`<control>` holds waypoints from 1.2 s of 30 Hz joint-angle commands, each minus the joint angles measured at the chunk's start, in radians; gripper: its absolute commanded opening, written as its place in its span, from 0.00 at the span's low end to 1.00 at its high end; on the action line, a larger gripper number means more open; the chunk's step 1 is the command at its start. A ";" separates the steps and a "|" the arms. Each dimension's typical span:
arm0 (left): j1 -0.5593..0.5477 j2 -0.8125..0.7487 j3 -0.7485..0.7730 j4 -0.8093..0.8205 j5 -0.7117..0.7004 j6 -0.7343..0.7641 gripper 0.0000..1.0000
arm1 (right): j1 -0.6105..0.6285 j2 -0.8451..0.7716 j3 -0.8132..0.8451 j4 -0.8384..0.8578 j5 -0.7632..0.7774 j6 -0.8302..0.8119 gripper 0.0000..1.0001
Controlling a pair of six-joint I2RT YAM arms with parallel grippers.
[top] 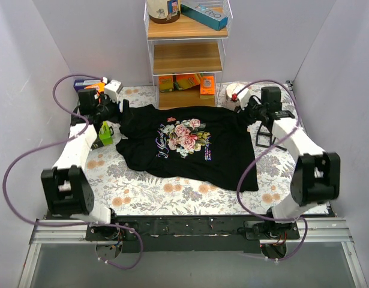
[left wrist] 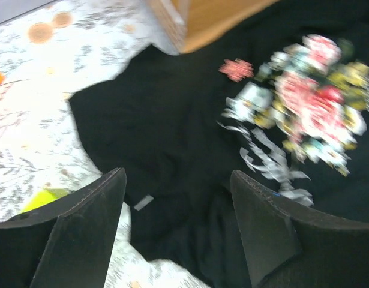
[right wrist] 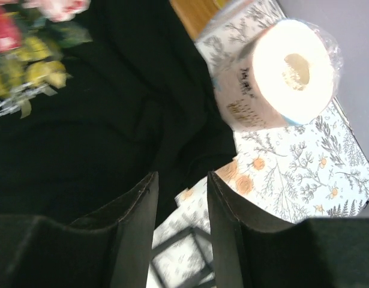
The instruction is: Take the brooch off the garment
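The garment, a black T-shirt point(top: 223, 156) with a rose print, lies flat in the middle of the table. The brooch point(top: 171, 120), a tiny red-pink pin, sits on the chest just above and left of the print; it also shows in the left wrist view point(left wrist: 236, 69). My left gripper point(top: 120, 109) is open and empty, its jaws wide apart over the shirt's left sleeve point(left wrist: 166, 144). My right gripper point(top: 249, 111) is open and empty, its jaws less far apart, over the edge of the right sleeve point(right wrist: 190, 138).
A wooden shelf unit point(top: 187, 57) stands at the back centre, with orange boxes point(top: 187, 82) at its foot. A wrapped toilet roll point(right wrist: 280, 78) lies by the right sleeve. A black wire frame point(top: 265, 137) stands right of the shirt. A green object point(top: 105, 133) lies at the left.
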 commanded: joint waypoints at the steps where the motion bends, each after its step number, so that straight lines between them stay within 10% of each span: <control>1: -0.012 -0.221 -0.126 -0.241 0.235 0.185 0.70 | 0.012 -0.240 -0.127 -0.277 -0.154 -0.177 0.46; 14: -0.114 -0.164 -0.271 -0.250 0.211 0.030 0.62 | 0.081 -0.610 -0.602 -0.661 -0.072 -0.725 0.44; 36: -0.159 0.126 -0.145 -0.134 0.055 -0.098 0.42 | 0.108 -0.601 -0.791 -0.418 0.039 -0.600 0.32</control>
